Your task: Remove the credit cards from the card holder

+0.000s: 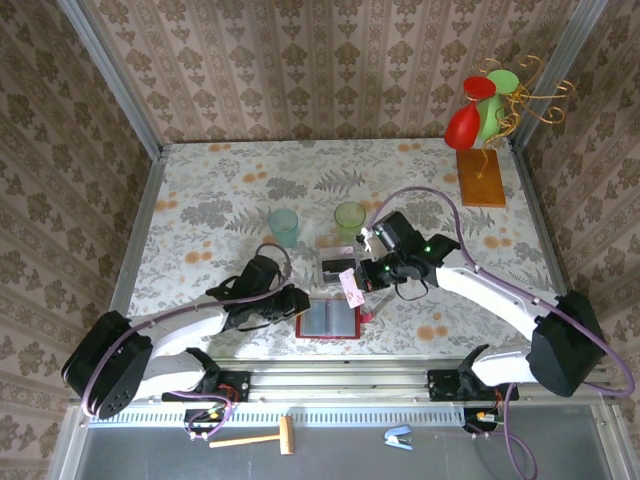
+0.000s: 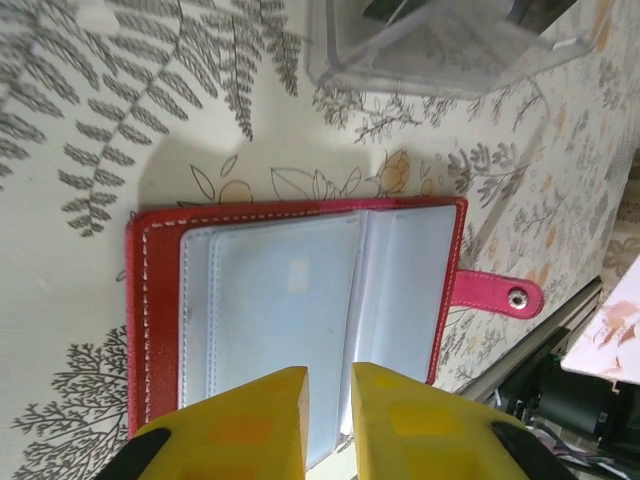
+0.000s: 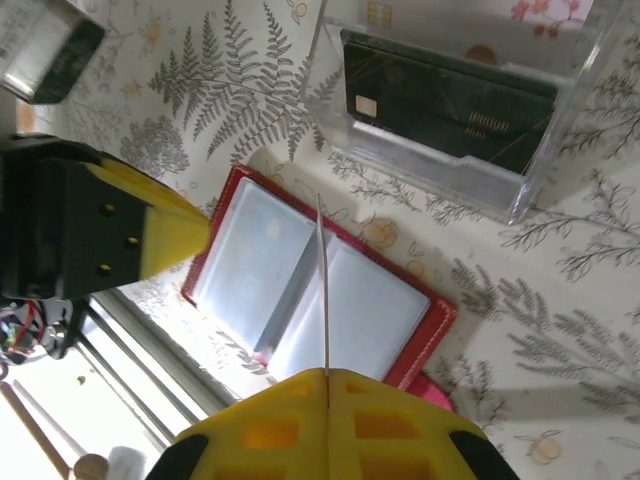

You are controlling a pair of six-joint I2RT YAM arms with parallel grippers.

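Right gripper (image 3: 327,378) pinches a card (image 3: 322,290) edge-on above the open red wallet (image 2: 150,300); left gripper (image 2: 330,385), slightly spread, hovers at its edge.

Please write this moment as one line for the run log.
right gripper: shut on pinkish card, over open card holder | left gripper: at holder's edge

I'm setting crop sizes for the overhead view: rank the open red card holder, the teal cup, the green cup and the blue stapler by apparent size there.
1. card holder, clearly largest.
2. teal cup and green cup, too alike to rank.
3. blue stapler, smallest.
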